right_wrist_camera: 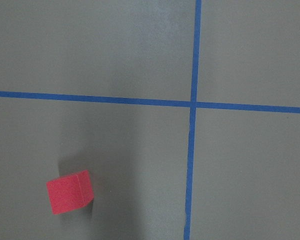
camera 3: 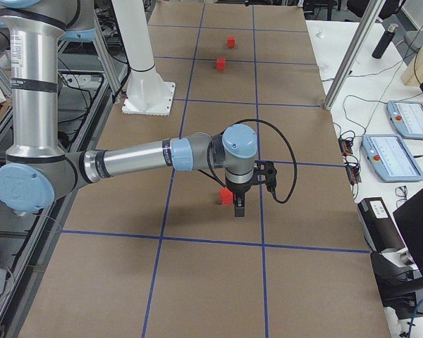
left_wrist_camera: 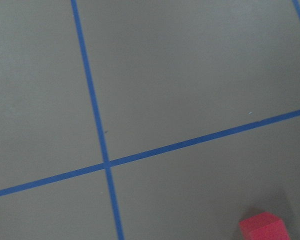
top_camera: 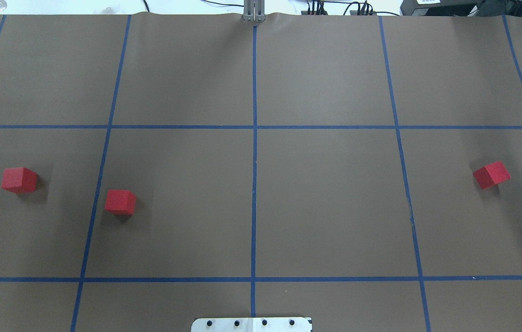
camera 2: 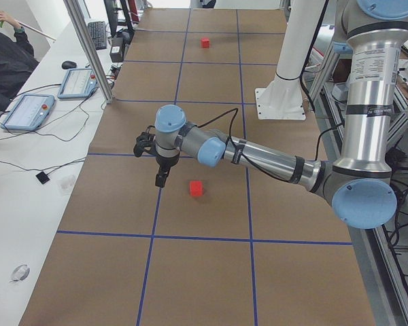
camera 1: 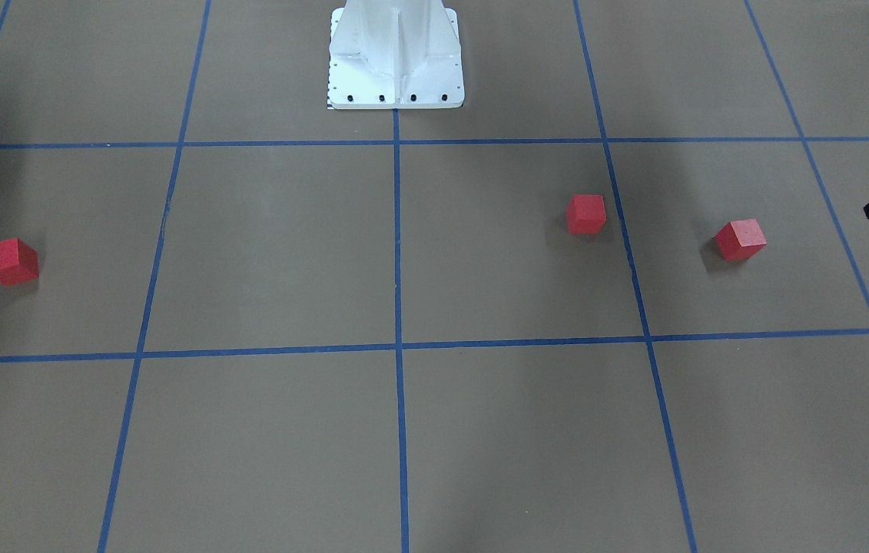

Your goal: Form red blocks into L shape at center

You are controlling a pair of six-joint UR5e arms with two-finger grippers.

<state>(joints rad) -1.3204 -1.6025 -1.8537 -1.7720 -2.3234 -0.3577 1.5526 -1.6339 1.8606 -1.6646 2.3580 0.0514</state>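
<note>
Brown bench (top_camera: 330,203) marked with a blue tape grid (top_camera: 254,184).
Three red blocks (top_camera: 120,202) rest apart on it; white base (top_camera: 251,324) at the robot's side.

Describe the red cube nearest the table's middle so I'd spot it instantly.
Seen from overhead, a middle tape line runs up from the white base. In the first full square left of that line, the red cube sits beside the outer tape. Unlike it, the far-left cube and far-right cube lie in outer squares.
</note>
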